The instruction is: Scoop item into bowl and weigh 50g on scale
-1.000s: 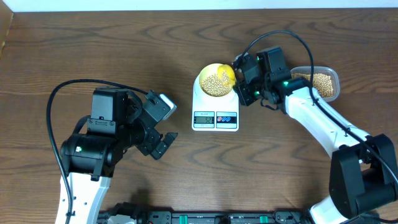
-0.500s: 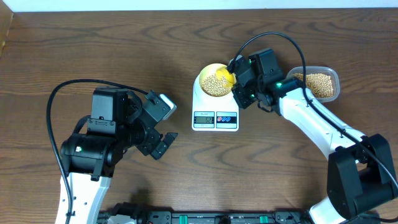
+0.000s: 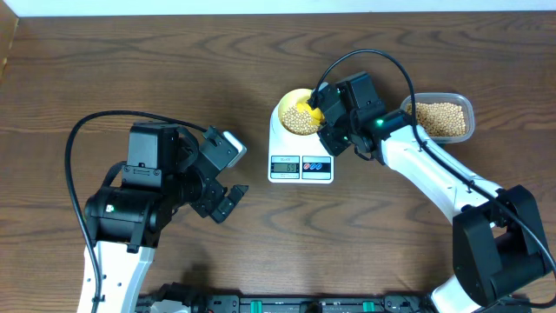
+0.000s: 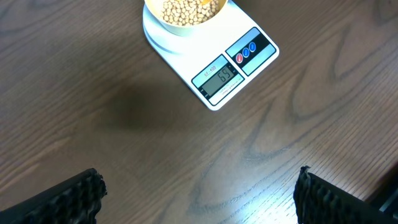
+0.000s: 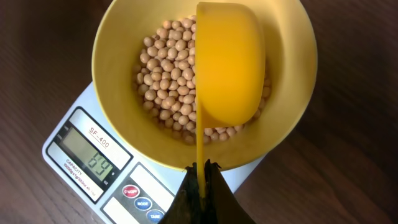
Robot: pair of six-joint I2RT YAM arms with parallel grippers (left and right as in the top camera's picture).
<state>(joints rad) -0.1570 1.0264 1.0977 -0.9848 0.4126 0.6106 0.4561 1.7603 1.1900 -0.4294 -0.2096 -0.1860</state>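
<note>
The yellow-cream bowl (image 3: 298, 116) stands on the white scale (image 3: 301, 161) and holds many beige beans (image 5: 169, 81). The bowl (image 5: 118, 37) fills the right wrist view, with the scale's LCD and buttons (image 5: 93, 155) below it. My right gripper (image 5: 202, 177) is shut on the handle of a yellow measuring spoon (image 5: 227, 68), which is tipped on its side over the beans in the bowl. In the overhead view that gripper (image 3: 323, 122) sits at the bowl's right rim. My left gripper (image 3: 228, 198) is open and empty, left of the scale (image 4: 233, 68).
A clear plastic tub (image 3: 439, 117) with more beans stands right of the scale, behind my right arm. The table's far edge runs along the top of the overhead view.
My right gripper has shifted left over the bowl, and the spoon has rotated onto its side above the beans. The left arm has not moved.
</note>
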